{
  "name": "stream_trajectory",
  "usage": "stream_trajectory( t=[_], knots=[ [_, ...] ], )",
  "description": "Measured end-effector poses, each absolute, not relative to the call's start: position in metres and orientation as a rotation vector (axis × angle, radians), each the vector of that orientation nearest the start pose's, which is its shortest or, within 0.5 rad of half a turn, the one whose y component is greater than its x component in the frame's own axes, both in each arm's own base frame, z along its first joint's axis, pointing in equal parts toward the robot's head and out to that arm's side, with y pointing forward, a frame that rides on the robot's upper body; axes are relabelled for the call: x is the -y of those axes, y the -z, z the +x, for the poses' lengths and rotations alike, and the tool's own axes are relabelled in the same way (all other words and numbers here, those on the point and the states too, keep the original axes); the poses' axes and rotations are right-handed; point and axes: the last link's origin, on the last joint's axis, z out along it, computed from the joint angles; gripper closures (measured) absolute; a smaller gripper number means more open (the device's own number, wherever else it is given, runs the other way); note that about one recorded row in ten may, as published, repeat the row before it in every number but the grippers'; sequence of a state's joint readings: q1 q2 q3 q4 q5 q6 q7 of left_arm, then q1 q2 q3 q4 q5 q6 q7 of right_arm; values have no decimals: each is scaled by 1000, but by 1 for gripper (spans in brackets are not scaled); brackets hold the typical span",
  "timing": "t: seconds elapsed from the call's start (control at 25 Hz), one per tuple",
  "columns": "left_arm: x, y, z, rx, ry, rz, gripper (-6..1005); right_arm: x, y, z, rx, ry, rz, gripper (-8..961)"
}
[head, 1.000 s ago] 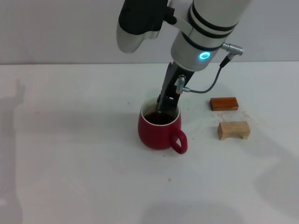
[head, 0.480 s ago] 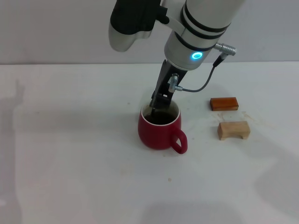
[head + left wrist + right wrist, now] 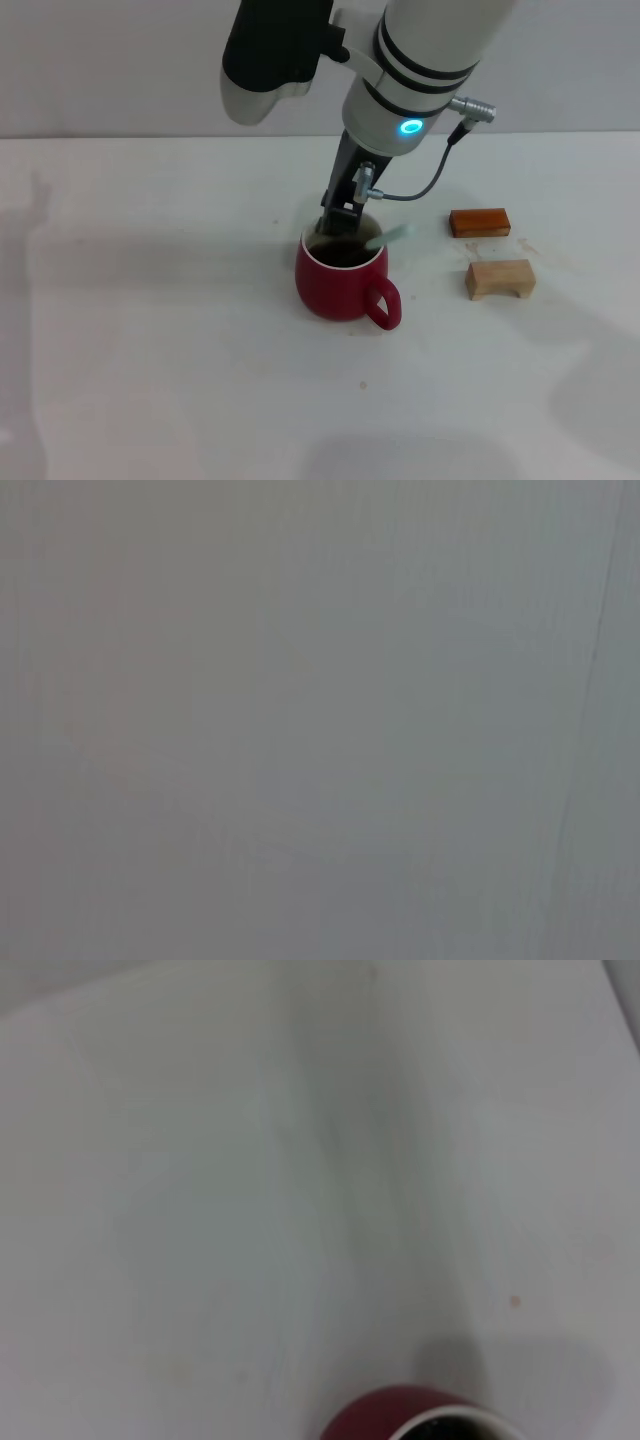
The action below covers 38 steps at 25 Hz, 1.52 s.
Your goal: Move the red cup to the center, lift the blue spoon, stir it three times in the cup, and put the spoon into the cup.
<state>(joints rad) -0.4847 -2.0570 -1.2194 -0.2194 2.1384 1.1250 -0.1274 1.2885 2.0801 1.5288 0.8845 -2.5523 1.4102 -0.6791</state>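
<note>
Spoon (image 3: 388,236) blurred in red cup (image 3: 340,282), right hand (image 3: 338,222) above rim, grip unreadable

Rim of the red cup (image 3: 400,1415) (dark liquid inside) on the pale table (image 3: 200,1210).

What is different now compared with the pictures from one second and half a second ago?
The right gripper has shifted toward the robot's left over the red cup. The blue spoon, hidden before, now shows: its pale handle leans out over the cup's rim on the robot's right, so it looks let go, though the fingers are hard to see. The cup and the two wooden blocks stayed put.
</note>
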Motion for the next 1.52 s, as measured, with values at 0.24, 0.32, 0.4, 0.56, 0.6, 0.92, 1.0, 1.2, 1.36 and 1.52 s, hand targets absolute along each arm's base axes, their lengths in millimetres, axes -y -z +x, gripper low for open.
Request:
stream_trajectory(
  t=[0.24,0.32,0.4,0.56,0.6,0.92,1.0,1.2,1.36,1.52],
  knots=[
    [-359,-57,-349,675,779,-1098,158,-414,73,-4,-24,518,-2702,681],
    [-359,-57,-349,676,779,-1097,158,-418,71,-9,5,391,-2663,676],
    [-359,-57,-349,677,780,-1097,158,-423,67,-12,50,205,-2592,671],
    [-359,-56,-348,682,792,-1100,158,-423,52,7,139,-155,-2347,662],
    [-359,-56,-348,682,792,-1101,158,-421,50,14,172,-205,-2278,659],
    [-361,-54,-346,684,790,-1113,158,-415,29,75,167,-446,-1961,641],
    [-362,-54,-346,682,789,-1116,158,-408,20,95,135,-511,-1880,636],
    [-363,-53,-345,680,787,-1122,158,-389,-13,153,-77,-677,-1580,624],
    [-363,-51,-346,690,775,-1132,158,-361,-38,225,-228,-657,-1222,615],
    [-360,-50,-350,701,761,-1133,158,-346,-47,261,-310,-607,-1103,605]
  ],
)
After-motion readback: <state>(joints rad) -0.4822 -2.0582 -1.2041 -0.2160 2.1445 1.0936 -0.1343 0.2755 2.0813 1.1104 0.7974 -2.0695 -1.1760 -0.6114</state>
